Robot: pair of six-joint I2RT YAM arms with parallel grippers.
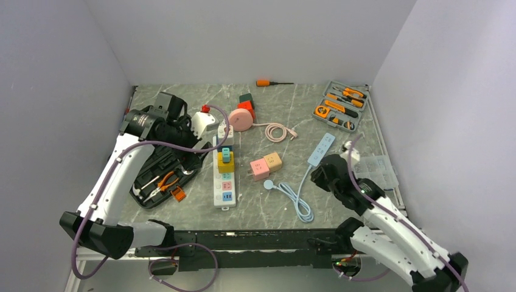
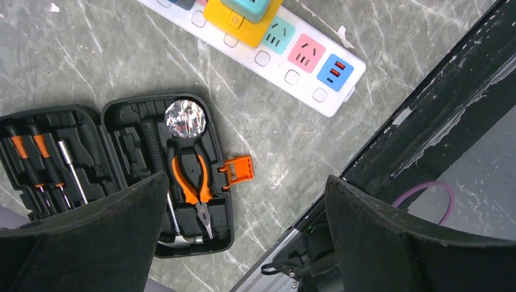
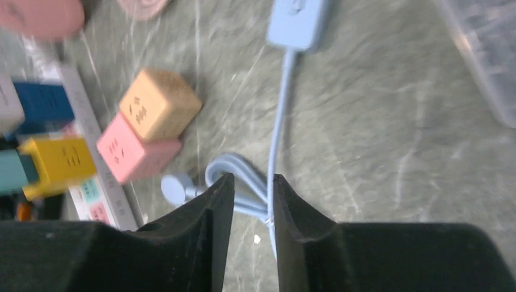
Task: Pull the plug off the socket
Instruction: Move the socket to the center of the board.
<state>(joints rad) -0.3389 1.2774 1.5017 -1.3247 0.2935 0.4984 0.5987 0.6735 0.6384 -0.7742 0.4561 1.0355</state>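
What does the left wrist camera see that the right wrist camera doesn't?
Only the left wrist view shows the open black tool case with the orange pliers.

Only the right wrist view shows the pink cube, the orange cube, the light blue cable and the clear box.

Both show the white power strip with the yellow adapter and teal plug on it, lying on the marble table.

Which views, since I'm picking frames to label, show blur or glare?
Right wrist: motion blur smears the pink cube and blue cable. Left wrist: sharp, with glare on the round metal piece in the tool case. Top external: sharp, evenly lit, soft shadows on the table.
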